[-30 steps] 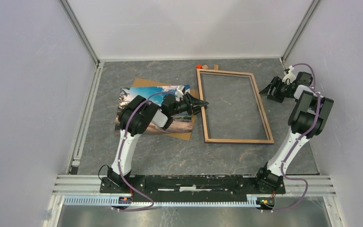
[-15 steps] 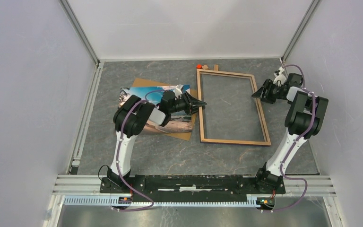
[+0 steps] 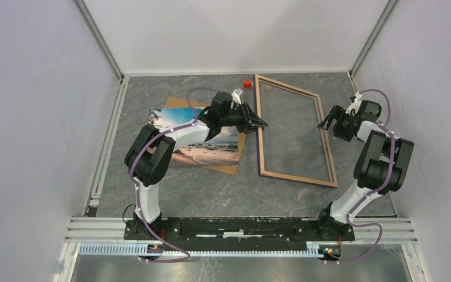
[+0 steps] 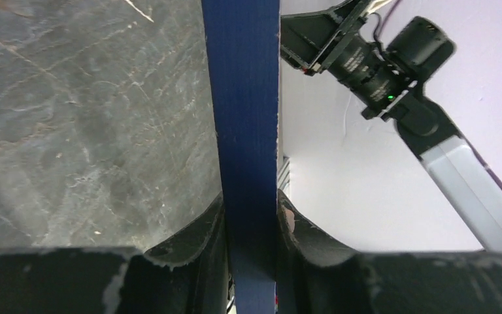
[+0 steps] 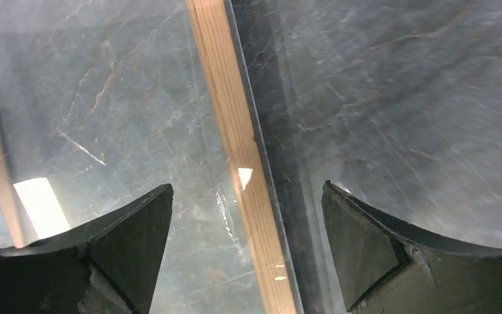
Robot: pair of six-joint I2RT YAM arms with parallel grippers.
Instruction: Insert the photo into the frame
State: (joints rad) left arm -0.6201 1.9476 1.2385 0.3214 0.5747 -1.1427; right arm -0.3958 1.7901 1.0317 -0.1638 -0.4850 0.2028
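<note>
The frame (image 3: 297, 177) lies at an angle right of centre, with its left rail raised off the table and its dark blue side showing. My left gripper (image 3: 261, 124) is shut on that left rail; in the left wrist view the blue rail (image 4: 245, 98) runs straight between the fingers of the gripper (image 4: 250, 219). The photo (image 3: 208, 144), a beach print, lies flat to the left on a brown backing board (image 3: 229, 168). My right gripper (image 3: 327, 122) hangs open by the frame's right rail. In the right wrist view the light wood rail (image 5: 232, 150) passes between the spread fingers of the gripper (image 5: 246, 203), untouched.
A small red object (image 3: 246, 83) sits by the frame's far left corner. Grey walls close in the table on three sides, with a metal rail (image 3: 107, 141) along the left edge. The right arm's elbow stands close to the right wall.
My left gripper has moved mostly upward, raising the frame's left rail and turning the frame. The right gripper has opened wider and drawn slightly back from the right rail.
</note>
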